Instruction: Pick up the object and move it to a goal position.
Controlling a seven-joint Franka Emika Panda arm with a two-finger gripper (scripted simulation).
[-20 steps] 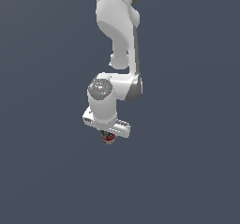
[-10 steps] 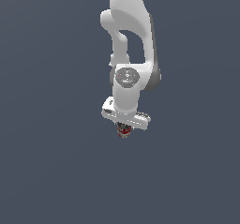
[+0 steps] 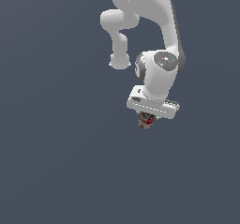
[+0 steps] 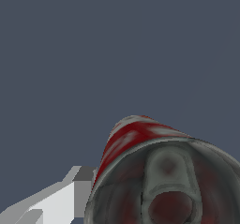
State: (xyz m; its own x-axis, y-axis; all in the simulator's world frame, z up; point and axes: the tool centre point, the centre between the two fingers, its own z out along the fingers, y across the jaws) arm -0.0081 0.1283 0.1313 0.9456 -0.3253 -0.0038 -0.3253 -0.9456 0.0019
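The object [image 3: 146, 121] is a tiny red-and-white can with a dark grey top, held just under the white hand of the arm. My gripper [image 3: 148, 120] is shut on it, and its fingers are mostly hidden behind the hand in the exterior view. In the wrist view the object [image 4: 140, 143] fills the near part of the picture, its grey round end with a pull tab facing the camera and its red-and-white side behind. One pale grey finger [image 4: 65, 195] shows beside the can.
A plain dark grey-blue ground [image 3: 56, 162] lies all around. The white arm [image 3: 150, 12] comes down from the top of the exterior view.
The arm has carried the object toward the exterior view's right and slightly up over the last second. The grip on the can is unchanged.
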